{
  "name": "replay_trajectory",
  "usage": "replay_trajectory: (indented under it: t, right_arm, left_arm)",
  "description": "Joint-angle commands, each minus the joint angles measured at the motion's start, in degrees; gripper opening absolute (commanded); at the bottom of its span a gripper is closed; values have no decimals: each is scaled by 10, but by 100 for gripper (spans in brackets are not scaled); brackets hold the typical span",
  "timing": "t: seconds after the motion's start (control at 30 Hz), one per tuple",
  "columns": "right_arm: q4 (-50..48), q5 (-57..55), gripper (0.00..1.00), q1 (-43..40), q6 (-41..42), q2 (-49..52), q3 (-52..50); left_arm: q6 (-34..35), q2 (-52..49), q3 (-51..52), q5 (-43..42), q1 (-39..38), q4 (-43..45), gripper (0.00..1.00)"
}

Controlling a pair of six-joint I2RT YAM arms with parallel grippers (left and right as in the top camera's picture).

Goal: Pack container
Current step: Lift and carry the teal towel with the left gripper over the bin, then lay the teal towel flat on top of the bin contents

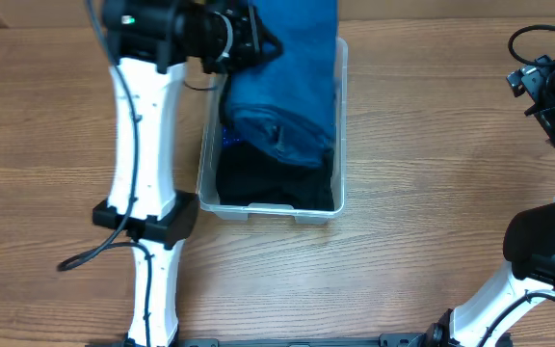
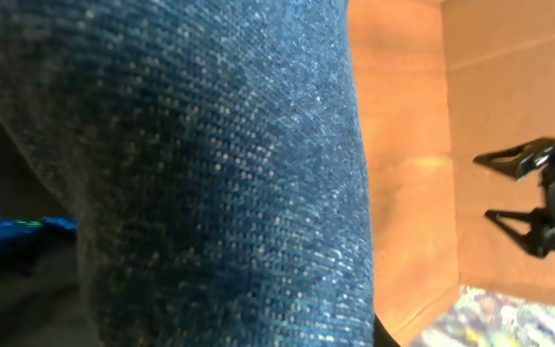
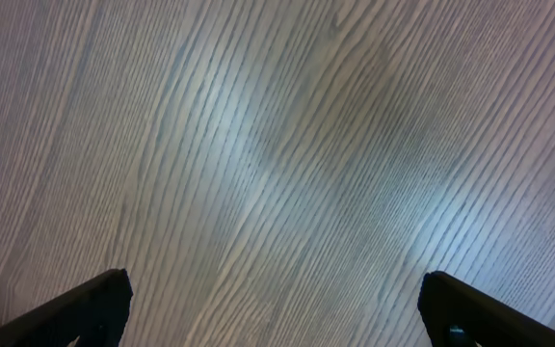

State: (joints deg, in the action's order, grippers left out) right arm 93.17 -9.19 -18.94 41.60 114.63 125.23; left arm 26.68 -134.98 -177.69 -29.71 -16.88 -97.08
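Now we see the container on the table, a little left of its middle, its long sides running away from our base and its left wall just beside our left arm. Its near half is filled with a dark cloth that lies below the rim. Over the far half our left gripper holds up a blue cloth, a thick folded bundle with a denim-like weave. Its rounded near end hangs over the dark cloth, and its far part runs out of the overhead view, hiding the container's far end. A small bright-blue patch shows by the left wall, between the two cloths; we cannot tell what it is. Our left gripper is near the container's far left side, right against the blue cloth's side. The left wrist view is almost wholly filled by that weave and shows none of our fingers, but the jaws are clenched on the cloth. Our right gripper hangs well apart from the container, near the table's right edge. Its jaws stand wide apart, with only wood grain showing between the fingertips.
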Motion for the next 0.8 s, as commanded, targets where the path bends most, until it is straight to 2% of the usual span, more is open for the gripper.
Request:
replay_trajectory:
  t: [0.0,0.17,0.4,0.6,0.73,0.77]
  right_arm:
    - [-1,-1,100,2,2,-15,1]
    - [-1,-1,100,2,2,-15,1]
    - [-1,-1,100,2,2,-15,1]
    - [-1,-1,100,2,2,-15,1]
    - [-1,-1,100,2,2,-15,1]
    - [-1,-1,100,2,2,-15,1]
  left_arm:
    - [6,-14,-3,-27,-42,3,4]
    - [6,-35,14,-23,-60,3,4]
    - [5,-36,101,-2,-60,3,5]
    - [-16,-36,178,28,-60,7,11]
    - [-45,-36,218,28,-59,6,30]
    - [-54,-36,222,29,-58,4,43]
